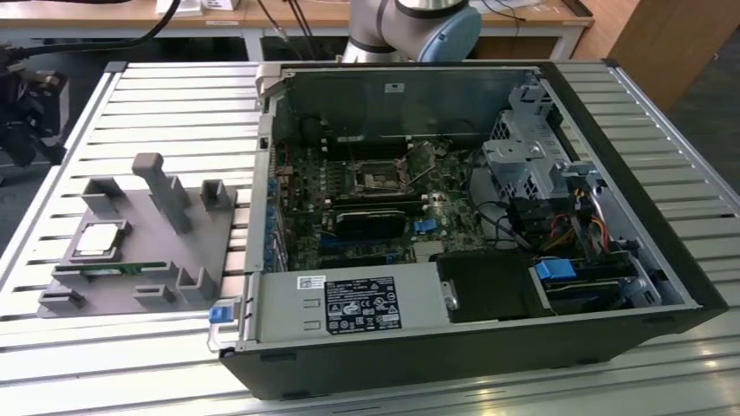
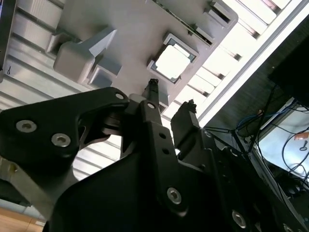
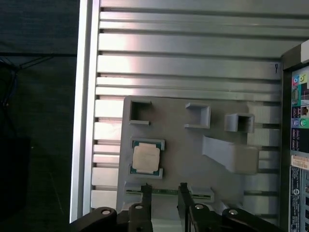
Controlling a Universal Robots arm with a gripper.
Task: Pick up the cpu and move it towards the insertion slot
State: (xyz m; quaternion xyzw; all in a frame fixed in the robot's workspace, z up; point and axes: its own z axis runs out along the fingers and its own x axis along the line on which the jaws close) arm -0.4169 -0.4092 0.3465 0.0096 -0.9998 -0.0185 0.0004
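- Exterior view: the cpu [image 1: 99,240] lies in the grey holder [image 1: 156,256], well apart from the insertion slot [image 1: 379,178] inside the open computer case [image 1: 463,364].
- Second wrist view: the gripper [image 2: 171,99] hangs near the cpu [image 2: 172,62], jaws spread and empty.
- First wrist view: the gripper [image 3: 164,189] is just beside the seated cpu [image 3: 146,158].

a table [image 1: 162,95] of ribbed, silvery metal slats carries everything, and its pale surface catches bright glare in both wrist views. behind it stands a wooden bench [image 1: 104,13] with a light top and white legs [image 1: 569,39], with black cables [image 1: 162,19] hanging across it. a brown wooden panel [image 1: 659,43] rises at the exterior view's right. the floor [image 1: 711,113] beside the table is dark grey. in the second wrist view, loose blue cables [image 2: 285,113] show beyond the table's edge.
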